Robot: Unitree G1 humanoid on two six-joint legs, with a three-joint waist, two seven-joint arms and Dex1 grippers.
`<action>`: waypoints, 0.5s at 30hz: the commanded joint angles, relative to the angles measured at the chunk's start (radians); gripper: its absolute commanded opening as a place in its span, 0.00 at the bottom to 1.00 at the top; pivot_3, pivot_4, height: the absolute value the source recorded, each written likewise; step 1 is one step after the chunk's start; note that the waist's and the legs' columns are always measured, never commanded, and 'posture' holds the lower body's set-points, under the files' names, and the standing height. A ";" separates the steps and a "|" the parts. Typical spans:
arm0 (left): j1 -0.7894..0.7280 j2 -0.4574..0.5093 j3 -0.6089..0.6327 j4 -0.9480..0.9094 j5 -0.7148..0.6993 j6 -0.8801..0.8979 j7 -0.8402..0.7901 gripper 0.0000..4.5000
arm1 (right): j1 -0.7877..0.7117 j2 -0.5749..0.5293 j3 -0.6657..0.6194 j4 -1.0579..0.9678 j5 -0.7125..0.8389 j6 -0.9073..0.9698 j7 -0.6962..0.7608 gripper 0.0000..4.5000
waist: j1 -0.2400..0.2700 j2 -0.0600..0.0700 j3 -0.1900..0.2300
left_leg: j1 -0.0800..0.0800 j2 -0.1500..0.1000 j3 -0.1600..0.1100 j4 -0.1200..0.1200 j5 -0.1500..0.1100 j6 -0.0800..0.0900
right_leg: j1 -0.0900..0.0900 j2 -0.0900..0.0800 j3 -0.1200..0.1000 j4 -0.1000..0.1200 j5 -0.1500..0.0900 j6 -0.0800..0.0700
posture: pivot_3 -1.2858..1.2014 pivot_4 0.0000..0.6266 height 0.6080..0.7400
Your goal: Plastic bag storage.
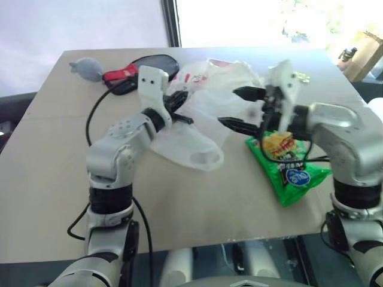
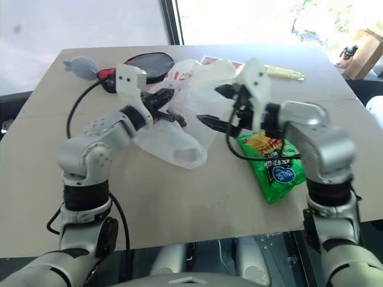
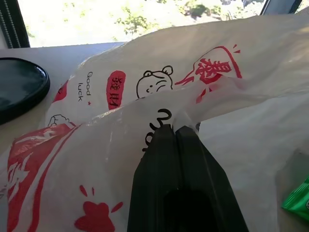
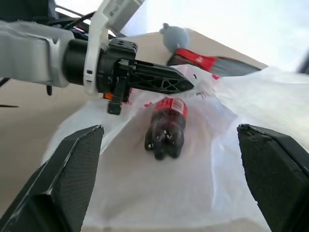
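Observation:
The plastic bag (image 1: 185, 143), thin translucent white with red prints, lies crumpled in the middle of the table. My left gripper (image 1: 189, 118) is shut on a fold of the bag's edge; in the left wrist view its fingertips (image 3: 174, 129) pinch the film. My right gripper (image 1: 227, 106) stands open just right of the bag, one finger above the other, with nothing between them. In the right wrist view a small dark bottle (image 4: 166, 128) with a red label shows through the bag, below the left gripper (image 4: 186, 84).
A green chip packet (image 1: 290, 170) lies under my right forearm. At the back left are a black oval case with a red band (image 1: 119, 75) and a grey bulb (image 1: 87, 67). A black cable (image 1: 90, 119) loops over the table's left part (image 1: 48, 167).

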 commanded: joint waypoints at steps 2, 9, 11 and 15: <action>-0.048 -0.005 -0.021 0.057 0.033 -0.083 -0.039 0.00 | 0.099 -0.036 -0.258 -0.216 0.056 0.290 -0.139 0.99 | 0.003 0.000 0.000 | 0.000 0.000 0.000 0.000 0.000 0.000 | 0.000 0.000 0.000 0.000 0.000 0.000 | 0.52 0.24 1.00; -0.102 -0.046 -0.049 0.190 0.055 -0.160 -0.096 0.00 | 0.490 0.144 -0.564 -0.490 0.001 0.527 -0.355 0.99 | 0.024 0.000 -0.001 | -0.001 0.000 -0.001 0.000 0.000 0.000 | 0.001 0.000 -0.001 -0.002 0.000 0.000 | 0.52 0.24 1.00; -0.115 -0.058 -0.059 0.219 0.063 -0.179 -0.115 0.00 | 0.559 0.243 -0.606 -0.494 -0.002 0.527 -0.456 0.99 | 0.020 0.000 -0.001 | 0.000 0.000 -0.001 0.001 0.000 0.000 | 0.001 0.000 -0.001 -0.001 0.000 0.000 | 0.52 0.24 1.00; -0.143 -0.070 -0.067 0.269 0.073 -0.203 -0.140 0.00 | 0.605 0.411 -0.668 -0.494 -0.018 0.527 -0.600 0.99 | 0.011 0.000 -0.001 | 0.001 0.000 -0.001 0.001 0.000 0.000 | 0.001 0.001 0.000 0.000 0.000 0.000 | 0.52 0.24 1.00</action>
